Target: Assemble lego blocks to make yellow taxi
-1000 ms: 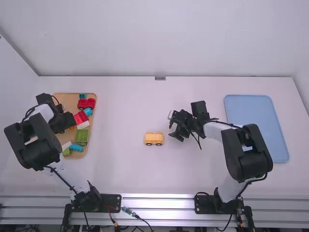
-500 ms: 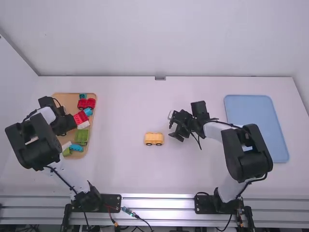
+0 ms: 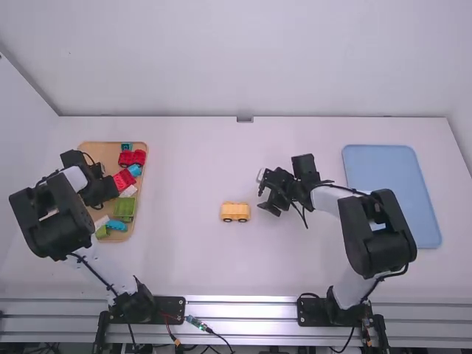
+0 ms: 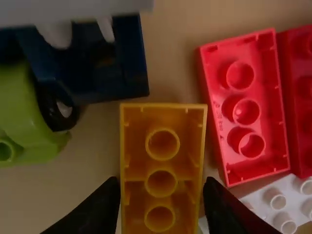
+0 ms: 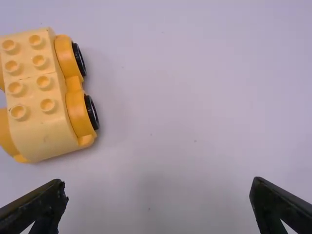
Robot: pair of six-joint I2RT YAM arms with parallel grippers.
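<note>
The open left tool (image 4: 161, 187) straddles the upturned yellow brick (image 4: 163, 145) across its width; in high view, the yellow wheeled body (image 3: 235, 212) lies toward the open right tool's (image 5: 158, 187) eight o'clock.

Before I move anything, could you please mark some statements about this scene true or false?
1. The right end effector is open and empty. True.
2. The yellow wheeled vehicle stands on the blue tray. False: it stands on the white table.
3. The yellow block in the wooden tray lies studs up. False: its hollow underside, with a row of tubes, faces up.
4. A bright red block lies upside down beside that yellow block. True.
5. The left end effector is over the blue tray. False: it is over the wooden tray.
</note>
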